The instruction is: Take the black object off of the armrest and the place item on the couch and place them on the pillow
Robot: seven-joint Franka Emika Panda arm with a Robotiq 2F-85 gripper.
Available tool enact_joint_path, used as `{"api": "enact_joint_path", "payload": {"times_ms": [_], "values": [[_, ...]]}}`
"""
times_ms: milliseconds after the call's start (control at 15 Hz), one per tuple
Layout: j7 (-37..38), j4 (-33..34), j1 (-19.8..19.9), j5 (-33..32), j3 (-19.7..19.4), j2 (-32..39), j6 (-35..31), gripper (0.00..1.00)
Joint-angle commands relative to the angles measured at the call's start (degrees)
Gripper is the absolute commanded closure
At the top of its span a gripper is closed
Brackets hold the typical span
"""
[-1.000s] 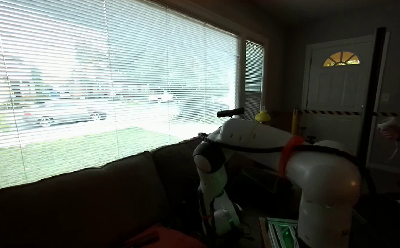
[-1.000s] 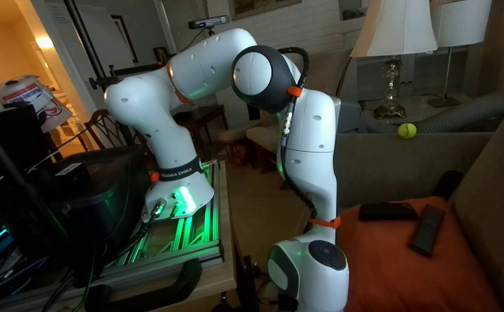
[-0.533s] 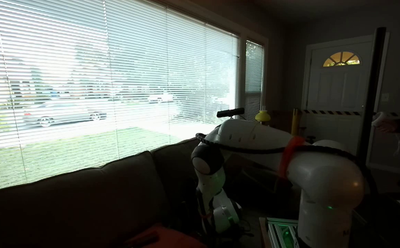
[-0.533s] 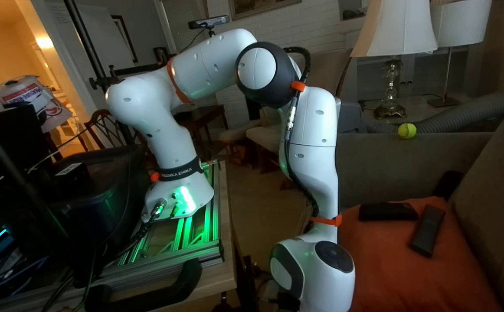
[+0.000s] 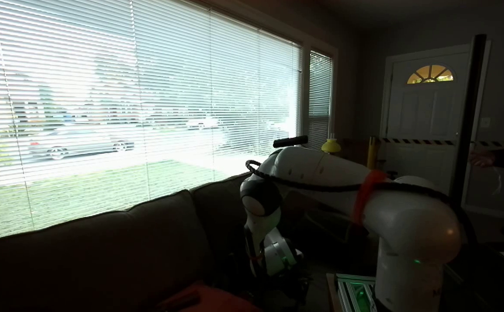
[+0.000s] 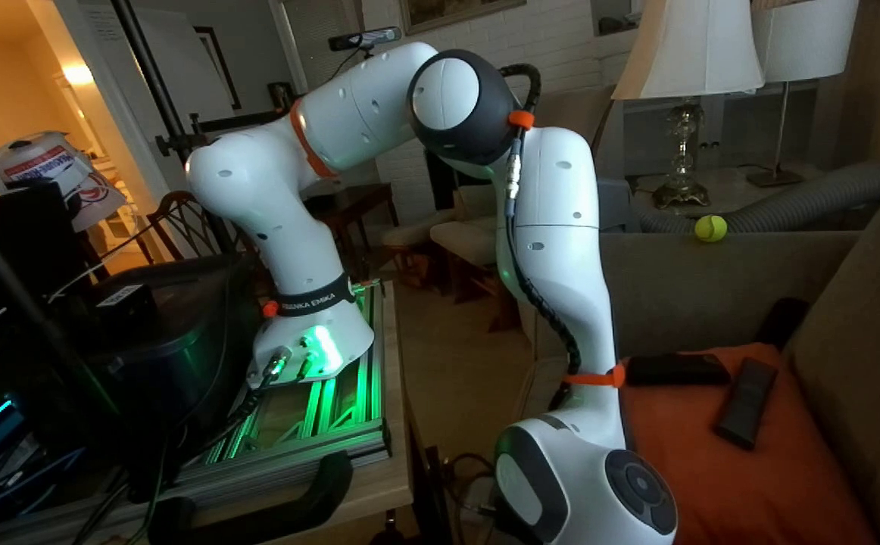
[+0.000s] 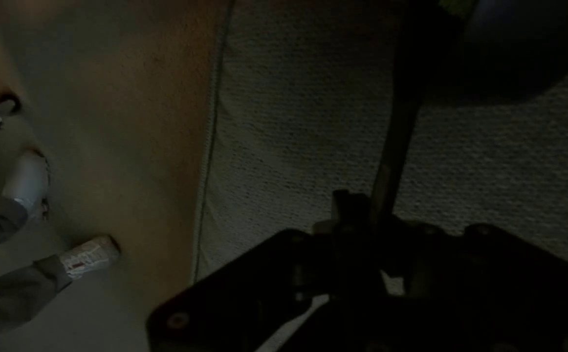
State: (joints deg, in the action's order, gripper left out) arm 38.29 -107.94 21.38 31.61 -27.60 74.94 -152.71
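Currently, a black block-shaped object and, just beside it at a slant, a slim dark remote are seen lying on an orange pillow, which is laid on a brown couch. A yellow-green tennis ball is perched on the armrest. The white robot arm is bent downward alongside the pillow, its lower end cut off by the bottom edge in an exterior view. In the wrist view, which is very dark, the gripper is shown over the couch's woven seat with its fingers brought together. From the fingertips a narrow dark strip is seen running up to a broad, blurred form; what these are, and whether the strip is gripped, cannot be told. At the left, a pair of pale shoes is shown on the floor.
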Motion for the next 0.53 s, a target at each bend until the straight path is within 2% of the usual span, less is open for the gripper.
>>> {"api": "enact_joint_path", "payload": {"times_ms": [0, 467], "values": [[3.2, 3.4, 3.3, -1.6, 0.7, -0.8, 8.3, 0.99], [8.1, 10.9, 12.0, 0.5, 2.6, -0.4, 22.3, 0.99]]}}
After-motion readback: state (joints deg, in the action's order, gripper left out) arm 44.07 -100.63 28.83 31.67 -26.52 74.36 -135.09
